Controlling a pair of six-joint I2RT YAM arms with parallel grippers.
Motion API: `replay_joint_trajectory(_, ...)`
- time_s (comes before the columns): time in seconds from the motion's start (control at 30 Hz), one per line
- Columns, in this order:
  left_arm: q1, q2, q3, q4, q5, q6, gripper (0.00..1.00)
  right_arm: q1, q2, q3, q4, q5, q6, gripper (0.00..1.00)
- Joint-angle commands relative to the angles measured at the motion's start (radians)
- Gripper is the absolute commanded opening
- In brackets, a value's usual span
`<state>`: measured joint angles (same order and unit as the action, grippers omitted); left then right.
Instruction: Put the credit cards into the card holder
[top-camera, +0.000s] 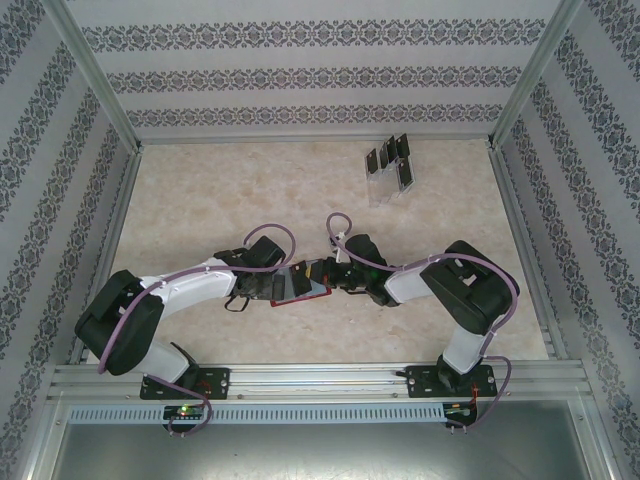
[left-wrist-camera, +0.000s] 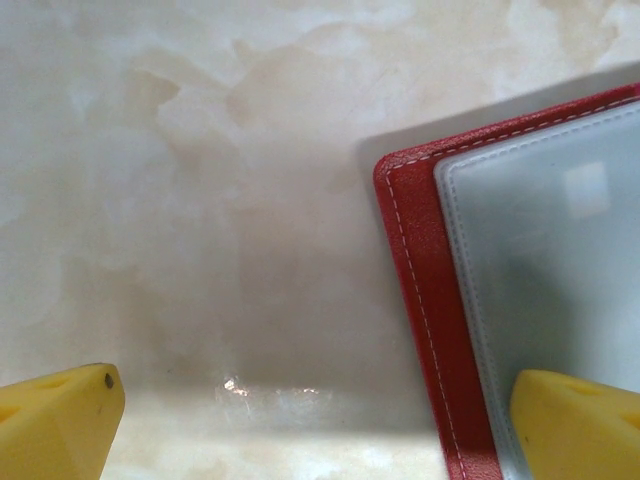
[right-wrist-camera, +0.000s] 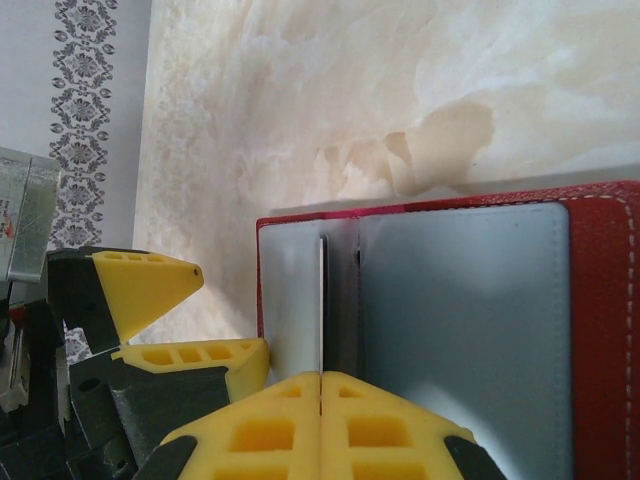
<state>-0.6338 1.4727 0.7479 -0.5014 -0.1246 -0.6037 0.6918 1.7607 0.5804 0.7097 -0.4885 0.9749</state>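
At card holder (right-wrist-camera: 600, 300), right fingers (right-wrist-camera: 270, 430) pinching card (right-wrist-camera: 322, 300), left fingers (left-wrist-camera: 575, 420) spread

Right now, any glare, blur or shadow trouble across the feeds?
Top view: even light, sharp. Left wrist: red wallet throws a soft shadow on the table; pale glare patch on its grey panel. Right wrist: wallet crisp, pale glare on its grey panel near the fingers.
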Motion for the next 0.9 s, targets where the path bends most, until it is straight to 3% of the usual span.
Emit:
replay_joint_trajectory(0.0,0.002,-0.015,-0.019,-0.048,-0.030,-0.004,1.00,0.009,0.024,0.018,0.030,-0.016,0.016,0.00)
replay_joint_trajectory(0.87,0.001,0.001,-0.023,-0.031,-0.024,0.001,1.00,0.033,0.108,0.058,0.008,-0.030,0.063,0.00)
